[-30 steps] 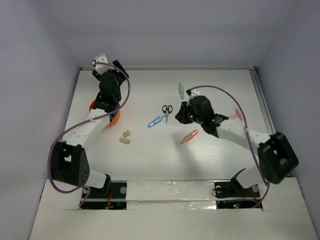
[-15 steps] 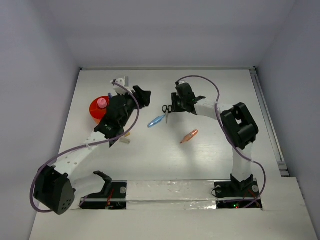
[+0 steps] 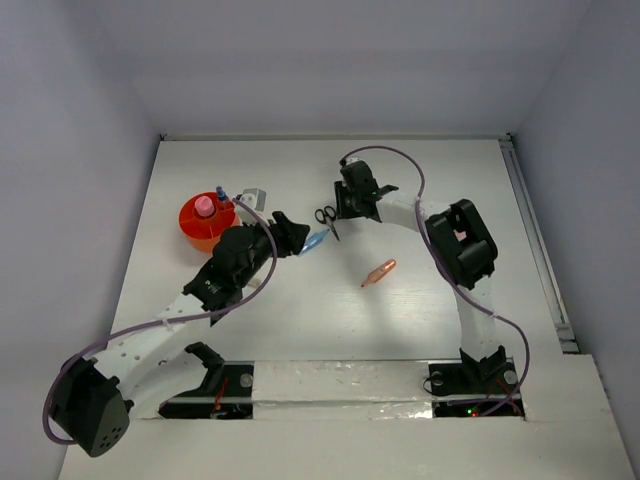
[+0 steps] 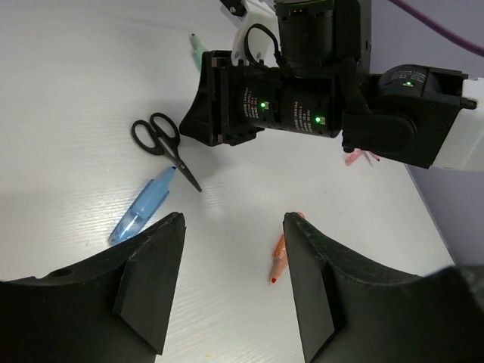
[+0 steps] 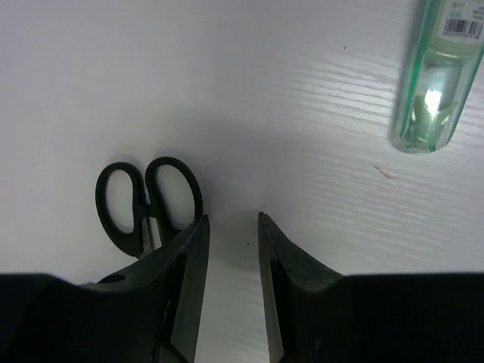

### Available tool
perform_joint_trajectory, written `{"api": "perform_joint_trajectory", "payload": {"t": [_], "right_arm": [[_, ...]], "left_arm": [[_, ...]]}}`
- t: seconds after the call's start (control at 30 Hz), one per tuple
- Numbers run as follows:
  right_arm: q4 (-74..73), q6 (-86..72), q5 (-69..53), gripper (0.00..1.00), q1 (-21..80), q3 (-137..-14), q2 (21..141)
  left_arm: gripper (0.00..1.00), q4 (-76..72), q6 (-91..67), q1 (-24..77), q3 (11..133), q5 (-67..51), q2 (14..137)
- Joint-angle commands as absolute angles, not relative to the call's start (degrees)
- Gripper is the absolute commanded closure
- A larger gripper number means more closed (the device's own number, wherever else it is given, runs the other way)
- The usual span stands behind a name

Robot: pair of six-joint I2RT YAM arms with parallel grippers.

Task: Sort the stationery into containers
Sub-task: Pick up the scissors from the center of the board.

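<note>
the round orange-red cup [image 3: 193, 236] stands on the left of the table [image 3: 300, 330]. a pink tube [image 3: 204, 206] is upright inside it and a blue-white marker [image 3: 221, 193] is at its far rim; i cannot tell which compartments. the left gripper [image 4: 233, 227], jaws wide apart and empty, is near the light blue marker [image 4: 144, 206]. the right gripper [image 5: 232, 227], jaws narrowly apart and empty, is just beside the scissors [image 4: 172, 151]. the green marker [image 5: 432, 72] and the orange marker [image 4: 278, 255] lie on the table.

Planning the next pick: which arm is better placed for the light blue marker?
Left. The left gripper, open, hovers beside the light blue marker; the right gripper is at the scissors.
</note>
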State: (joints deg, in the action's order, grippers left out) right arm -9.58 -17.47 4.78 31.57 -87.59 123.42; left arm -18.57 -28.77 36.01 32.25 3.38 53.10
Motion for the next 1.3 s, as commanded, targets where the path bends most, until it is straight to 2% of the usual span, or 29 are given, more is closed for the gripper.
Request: {"api": "perform_joint_trajectory", "payload": {"t": [0.0,0.27,0.43,0.57,0.97,1.1,1.17,1.27], "right_arm": [[-13.45,-15.3,7.81,0.63,33.05,-89.47,125.34],[-13.8,-13.89,12.48,0.64,33.57,-90.35,119.54],[-11.08,-11.08,6.17,0.62,33.57,-91.31,117.86],[-13.18,-10.02,1.41,0.61,33.57,-95.26,121.28],[-18.28,-8.35,2.64,0.62,33.57,-101.25,130.08],[-18.63,-7.39,3.68,0.65,33.57,-101.16,130.34],[-18.9,-6.07,4.92,0.76,33.57,-101.69,130.52],[-19.69,-3.79,7.82,0.83,33.57,-102.65,131.04]], "left_arm": [[0.48,-18.81,-28.57,36.12,31.47,2.99,51.77],[0.48,-18.2,-28.3,36.12,30.85,2.02,49.92],[0.48,-17.23,-27.95,36.12,31.03,2.19,47.73],[0.48,-17.66,-28.39,36.12,29.98,1.93,47.11],[0.48,-17.05,-28.3,36.12,30.41,2.46,45.88],[0.48,-17.31,-28.48,36.12,30.15,2.46,46.32],[0.48,-17.75,-28.91,36.12,29.97,2.46,46.58],[0.49,-18.89,-29.79,36.12,29.88,2.2,47.55]]}}
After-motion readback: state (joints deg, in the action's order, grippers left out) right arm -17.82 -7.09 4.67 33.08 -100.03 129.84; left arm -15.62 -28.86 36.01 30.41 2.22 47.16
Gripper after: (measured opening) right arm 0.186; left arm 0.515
